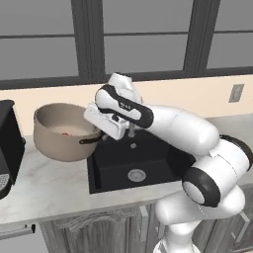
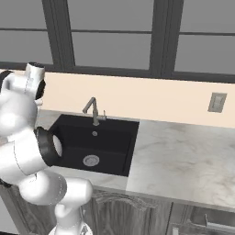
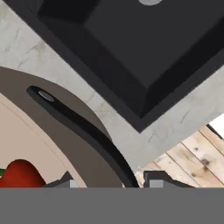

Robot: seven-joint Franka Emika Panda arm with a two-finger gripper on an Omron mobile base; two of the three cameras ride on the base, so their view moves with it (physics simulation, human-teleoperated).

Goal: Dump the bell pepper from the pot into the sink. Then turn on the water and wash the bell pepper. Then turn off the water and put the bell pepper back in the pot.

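At the pot's right-hand dark handle, just left of the sink, the gripper has its two finger tips drawn in close on either side of the handle — clamped on it, as the hand view shows the black bar running down between them. The beige pot is held upright in the air above the marble counter, left of the sink. The bell pepper lies inside the pot on its pale floor — red, a bit of green at its side — and the black sink holds just its silver drain.
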